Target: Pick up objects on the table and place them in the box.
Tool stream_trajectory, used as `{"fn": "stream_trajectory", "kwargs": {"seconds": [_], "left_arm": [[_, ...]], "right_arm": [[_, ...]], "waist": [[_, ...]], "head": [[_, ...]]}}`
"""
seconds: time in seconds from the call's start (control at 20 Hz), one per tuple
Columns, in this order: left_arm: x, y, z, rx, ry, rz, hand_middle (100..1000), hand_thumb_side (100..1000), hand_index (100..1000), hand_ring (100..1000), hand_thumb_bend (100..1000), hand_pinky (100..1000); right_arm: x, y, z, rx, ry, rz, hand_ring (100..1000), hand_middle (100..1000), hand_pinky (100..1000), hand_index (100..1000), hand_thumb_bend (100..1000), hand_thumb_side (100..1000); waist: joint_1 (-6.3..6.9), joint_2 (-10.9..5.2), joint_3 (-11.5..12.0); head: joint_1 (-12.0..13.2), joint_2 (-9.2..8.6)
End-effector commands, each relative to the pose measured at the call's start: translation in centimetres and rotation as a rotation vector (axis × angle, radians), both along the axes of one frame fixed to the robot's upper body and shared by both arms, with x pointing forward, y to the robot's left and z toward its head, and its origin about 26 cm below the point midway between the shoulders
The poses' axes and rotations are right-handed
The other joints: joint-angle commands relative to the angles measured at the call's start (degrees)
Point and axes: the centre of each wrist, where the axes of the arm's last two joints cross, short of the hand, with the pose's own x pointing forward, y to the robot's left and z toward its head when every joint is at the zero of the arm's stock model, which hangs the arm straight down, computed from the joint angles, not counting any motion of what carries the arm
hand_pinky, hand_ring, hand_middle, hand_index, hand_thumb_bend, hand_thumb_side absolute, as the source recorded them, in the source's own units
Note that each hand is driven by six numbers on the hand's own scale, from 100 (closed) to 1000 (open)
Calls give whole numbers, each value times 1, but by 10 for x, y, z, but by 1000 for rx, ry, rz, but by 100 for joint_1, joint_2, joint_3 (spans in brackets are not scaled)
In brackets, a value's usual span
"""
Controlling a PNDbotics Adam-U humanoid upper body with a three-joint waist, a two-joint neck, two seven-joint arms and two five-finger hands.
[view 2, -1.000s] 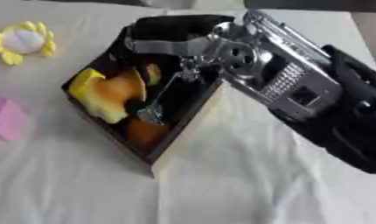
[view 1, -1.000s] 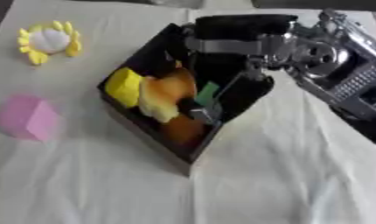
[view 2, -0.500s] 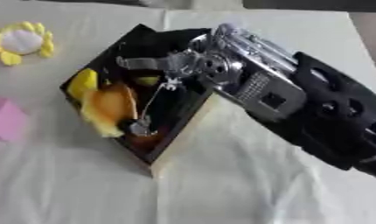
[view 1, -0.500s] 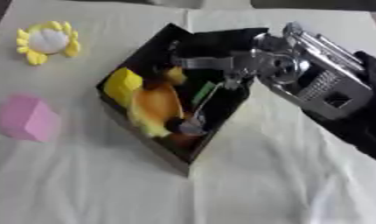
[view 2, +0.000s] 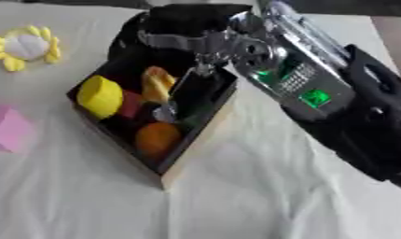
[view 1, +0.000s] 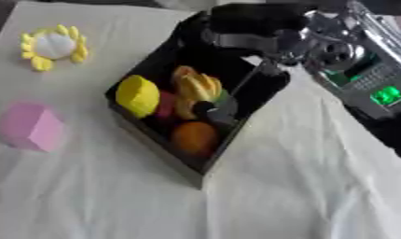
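Note:
A black box (view 1: 147,133) stands askew in the middle of the white cloth. Inside lie a yellow cylinder (view 1: 138,95), a red piece (view 1: 164,105), a yellow-orange fruit (view 1: 196,88), an orange (view 1: 194,137) and a small dark green thing (view 1: 224,100). My right hand (view 1: 261,32) hangs over the box's far corner. One straight finger (view 2: 183,95) reaches down into the box, its tip at the green thing; nothing is pinched. A pink block (view 1: 32,127) and a yellow-and-white flower-shaped toy (view 1: 53,45) lie on the cloth left of the box. My left hand does not show.
My right forearm (view 2: 318,93), silver and black with a green light, crosses the upper right above the cloth. The white tablecloth (view 1: 301,196) spreads in front of and to the right of the box.
My right hand has drawn back from deep in the box toward its far corner. The yellow-orange thing it carried a second ago now lies in the box.

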Motion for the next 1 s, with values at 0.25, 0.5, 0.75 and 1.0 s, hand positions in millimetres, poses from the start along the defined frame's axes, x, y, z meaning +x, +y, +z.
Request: {"fn": "stream_trajectory", "kwargs": {"seconds": [0.25,0.5,0.75,1.0], "left_arm": [[-4,3,12,54,-32,8,719,578,877,716,100,822],[-3,1,12,54,-29,-1,719,581,877,716,100,822],[-4,2,12,62,-28,9,719,571,877,716,100,822],[-6,8,13,214,2,42,711,476,871,721,158,826]], "right_arm": [[-16,-42,34,316,-96,-42,845,800,852,831,100,141],[-8,-44,26,283,-34,-40,855,815,856,831,100,182],[-1,-43,24,264,-20,-57,847,807,852,822,100,157],[-8,-52,30,316,-69,-69,842,799,851,820,100,140]], "waist": [[-2,-271,-46],[11,-272,-52],[21,-254,-36],[6,-264,-93]], "head": [[149,48],[164,38],[129,58],[357,141]]}}
